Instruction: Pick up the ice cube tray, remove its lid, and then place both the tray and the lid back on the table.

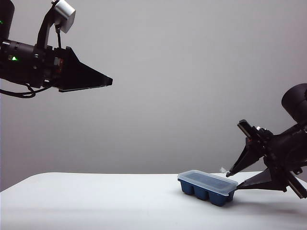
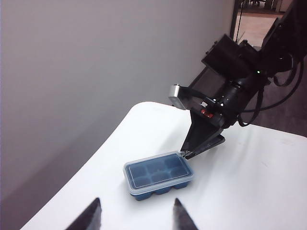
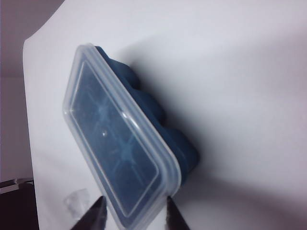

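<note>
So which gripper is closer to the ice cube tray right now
Right. The right gripper is open at the end of the ice cube tray, its fingertips either side of the lid edge. The left gripper hangs high above the table, far off to the left.

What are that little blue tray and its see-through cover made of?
The ice cube tray looks like soft matte rubber or silicone, judging by its dull navy surface and rounded cup bottoms, though it might be plastic. The lid seems to be thin frosted plastic: the compartments show through it, and its rim catches light. Both rest on the table, with the open right gripper at one end.
</note>
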`<state>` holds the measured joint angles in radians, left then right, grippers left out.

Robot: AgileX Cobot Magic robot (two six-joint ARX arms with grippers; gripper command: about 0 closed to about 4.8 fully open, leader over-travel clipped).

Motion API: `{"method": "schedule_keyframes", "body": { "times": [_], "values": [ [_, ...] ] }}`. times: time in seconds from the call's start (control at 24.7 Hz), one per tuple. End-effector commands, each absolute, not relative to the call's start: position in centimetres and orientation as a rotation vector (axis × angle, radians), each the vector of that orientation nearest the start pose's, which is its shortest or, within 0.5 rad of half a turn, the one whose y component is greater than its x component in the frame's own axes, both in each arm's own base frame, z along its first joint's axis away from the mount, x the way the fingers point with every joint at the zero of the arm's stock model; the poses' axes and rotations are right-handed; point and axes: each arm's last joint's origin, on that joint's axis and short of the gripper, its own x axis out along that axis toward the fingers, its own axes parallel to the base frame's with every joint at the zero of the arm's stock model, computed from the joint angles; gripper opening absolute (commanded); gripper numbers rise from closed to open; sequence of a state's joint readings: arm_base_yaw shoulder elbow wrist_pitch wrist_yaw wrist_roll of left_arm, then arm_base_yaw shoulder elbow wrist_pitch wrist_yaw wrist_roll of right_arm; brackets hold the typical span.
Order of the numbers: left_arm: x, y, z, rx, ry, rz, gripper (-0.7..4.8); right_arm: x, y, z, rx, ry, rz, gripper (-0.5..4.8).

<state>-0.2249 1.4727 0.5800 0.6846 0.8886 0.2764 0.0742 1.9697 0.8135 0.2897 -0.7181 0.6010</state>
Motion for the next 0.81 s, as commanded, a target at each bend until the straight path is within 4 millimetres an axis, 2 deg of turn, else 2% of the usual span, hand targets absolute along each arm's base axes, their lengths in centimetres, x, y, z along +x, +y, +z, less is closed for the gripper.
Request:
{"method": "schedule_keyframes", "body": {
  "times": [0.04,0.16,0.32,0.61,0.81],
  "values": [
    [26.7,-8.4,19.7,0.171,0.047,-1.13,1.92,33.1,4.5,9.3,0.796,1.024,0.481,1.57],
    [26.7,-8.4,19.7,0.171,0.047,-1.13,1.92,32.7,4.5,10.5,0.775,1.03,0.49,1.57],
    [26.7,-8.4,19.7,0.158,0.056,-1.129,1.92,31.9,4.3,9.7,0.71,1.112,0.429,1.58],
    [26.7,-8.4,19.7,0.158,0.056,-1.129,1.92,32.4,4.4,9.9,0.708,1.059,0.438,1.58],
    [26.7,-8.4,19.7,0.158,0.056,-1.129,1.92,32.7,4.3,9.0,0.728,1.058,0.412,1.58]
  ]
}}
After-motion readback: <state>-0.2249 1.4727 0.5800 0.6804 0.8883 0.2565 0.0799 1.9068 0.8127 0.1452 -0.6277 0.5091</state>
